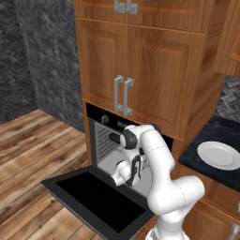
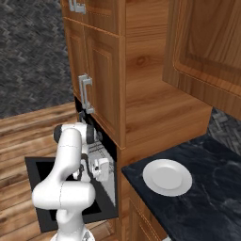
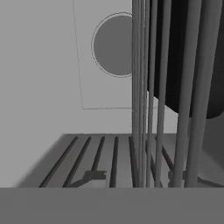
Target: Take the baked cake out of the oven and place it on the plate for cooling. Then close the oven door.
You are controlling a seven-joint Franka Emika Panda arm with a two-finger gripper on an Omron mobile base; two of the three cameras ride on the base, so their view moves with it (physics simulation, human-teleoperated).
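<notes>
The robot's white arm (image 1: 159, 173) stands in front of the black built-in oven (image 1: 105, 140), hiding most of its grey cavity and part of its control strip in both base views. Where the arm reaches into the cavity, the two-finger gripper cannot be made out, so how its jaws stand cannot be told. The black glass-fronted oven door (image 1: 96, 199), lying open, runs off the bottom edge of the left base view. The round white dinner plate (image 1: 219, 154) is cut by that view's right edge. In the hand view, thin grey wire rack bars (image 3: 151, 87) cross a flat black rounded tray (image 3: 192, 57), covering part of it.
</notes>
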